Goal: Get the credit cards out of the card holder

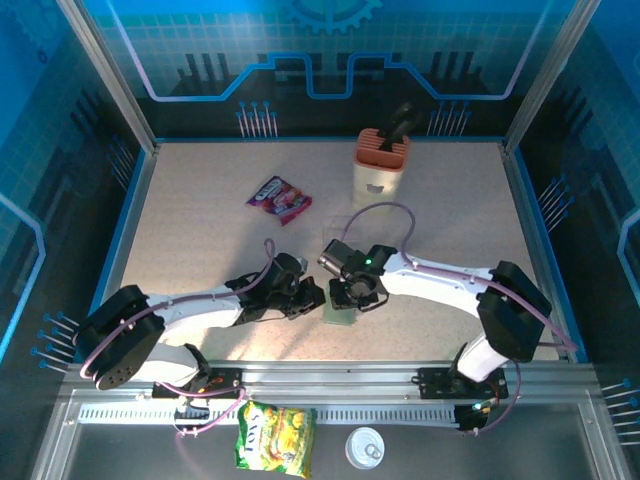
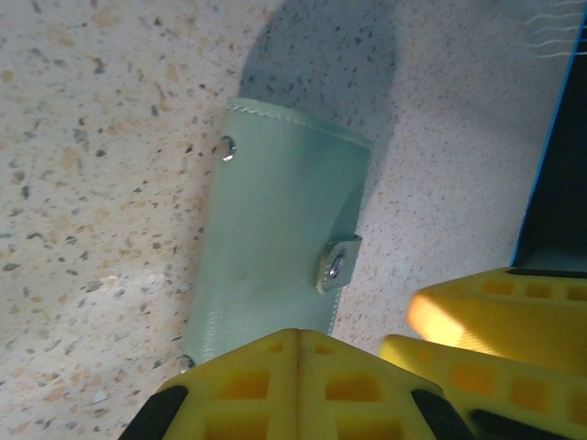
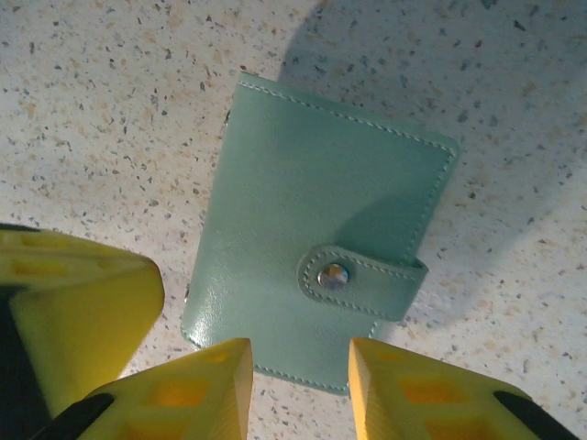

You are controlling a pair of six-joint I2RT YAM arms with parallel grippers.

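Now the left gripper (image 2: 298, 356) is found closed, its 2 fingers (image 2: 243, 385) pressed together at one short edge of the card holder (image 2: 275, 238). The right gripper (image 3: 300, 371) is seen partly open, with its fingers (image 3: 206, 390) apart over that same edge. The card holder is laid flat on the table (image 1: 200, 200), snapped shut.

Card holder (image 3: 303, 183) on table (image 1: 200, 250) (near edge); knife block (image 1: 379, 166) far behind, snack packet (image 1: 278, 197) behind-left
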